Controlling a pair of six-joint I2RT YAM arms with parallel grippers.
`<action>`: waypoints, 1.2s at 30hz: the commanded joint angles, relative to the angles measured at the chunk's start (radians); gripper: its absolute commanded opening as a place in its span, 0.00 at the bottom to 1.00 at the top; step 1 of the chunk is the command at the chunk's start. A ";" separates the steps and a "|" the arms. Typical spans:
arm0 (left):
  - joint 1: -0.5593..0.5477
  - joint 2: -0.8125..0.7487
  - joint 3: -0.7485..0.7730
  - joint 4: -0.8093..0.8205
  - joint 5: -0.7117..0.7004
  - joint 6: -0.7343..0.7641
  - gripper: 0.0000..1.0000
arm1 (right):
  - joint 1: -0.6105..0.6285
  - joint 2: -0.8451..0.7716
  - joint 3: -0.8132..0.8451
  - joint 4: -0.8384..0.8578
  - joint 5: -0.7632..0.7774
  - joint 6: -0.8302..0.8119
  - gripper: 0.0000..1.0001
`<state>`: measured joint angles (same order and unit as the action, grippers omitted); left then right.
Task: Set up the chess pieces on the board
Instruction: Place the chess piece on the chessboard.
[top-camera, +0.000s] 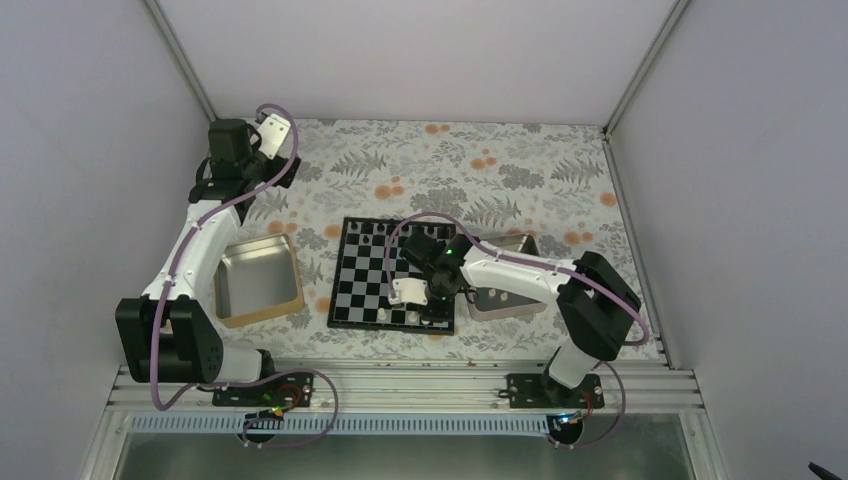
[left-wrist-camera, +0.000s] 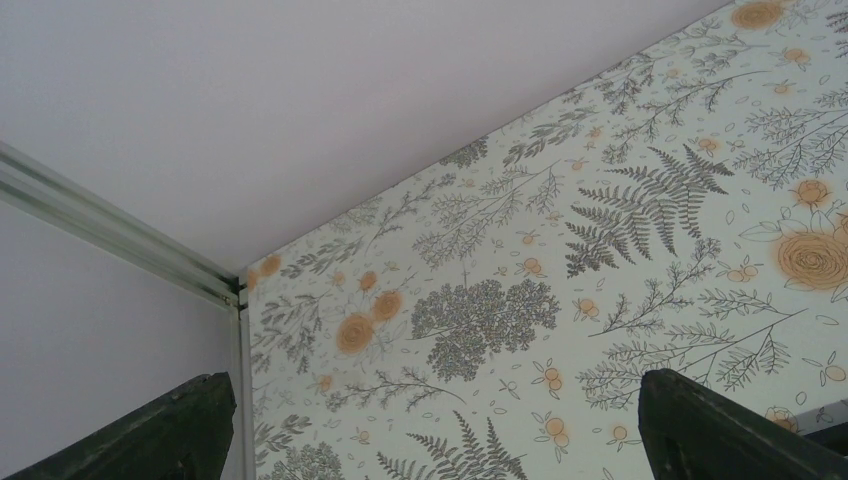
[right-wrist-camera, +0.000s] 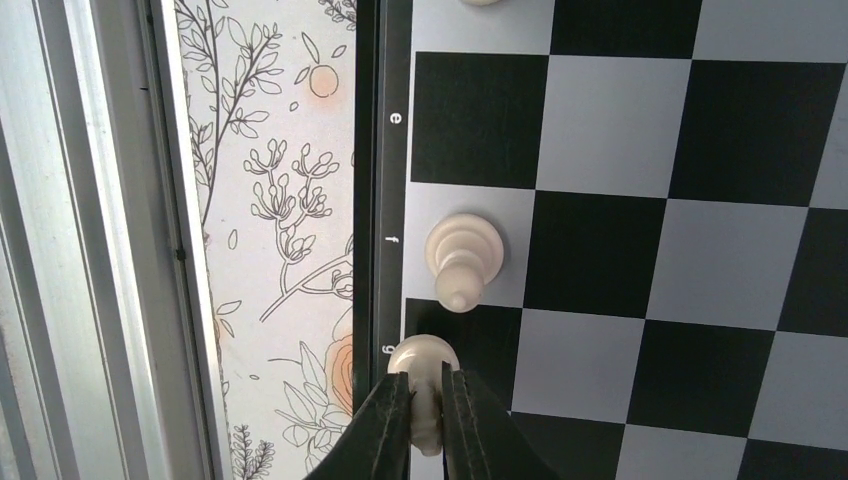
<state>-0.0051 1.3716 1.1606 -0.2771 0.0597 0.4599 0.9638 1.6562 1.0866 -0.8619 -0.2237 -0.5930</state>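
Note:
The black-and-silver chessboard (top-camera: 372, 262) lies at the table's middle. My right gripper (top-camera: 432, 302) hangs over its near edge. In the right wrist view the gripper (right-wrist-camera: 427, 400) is shut on a cream chess piece (right-wrist-camera: 424, 364) whose base sits over the black square by the rim letter g. Another cream piece (right-wrist-camera: 462, 250) stands on the silver f square, and one more (right-wrist-camera: 482, 2) shows at the top edge. Tiny black pieces (top-camera: 378, 229) stand along the board's far row. My left gripper (top-camera: 272, 131) is open and empty, raised at the far left corner; its dark fingertips (left-wrist-camera: 720, 425) frame bare tablecloth.
A square metal tray (top-camera: 256, 281) lies left of the board. A second tray (top-camera: 503, 300) lies right of it, partly under my right arm. The board's black rim (right-wrist-camera: 382, 170) runs beside the flowered tablecloth (right-wrist-camera: 270, 200), with the table's metal rail (right-wrist-camera: 80, 240) beyond. Enclosure walls stand on three sides.

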 joint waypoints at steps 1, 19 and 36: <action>-0.004 -0.008 0.001 0.016 -0.006 0.000 1.00 | 0.010 0.024 -0.014 0.027 0.000 0.015 0.10; -0.004 -0.014 -0.004 0.020 -0.006 0.000 1.00 | 0.009 0.049 -0.008 0.035 0.041 0.019 0.16; -0.003 -0.020 -0.001 0.018 -0.011 0.001 1.00 | -0.160 -0.155 0.064 -0.080 0.092 -0.013 0.32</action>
<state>-0.0051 1.3716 1.1606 -0.2771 0.0593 0.4599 0.9169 1.6062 1.0935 -0.8833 -0.1776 -0.5785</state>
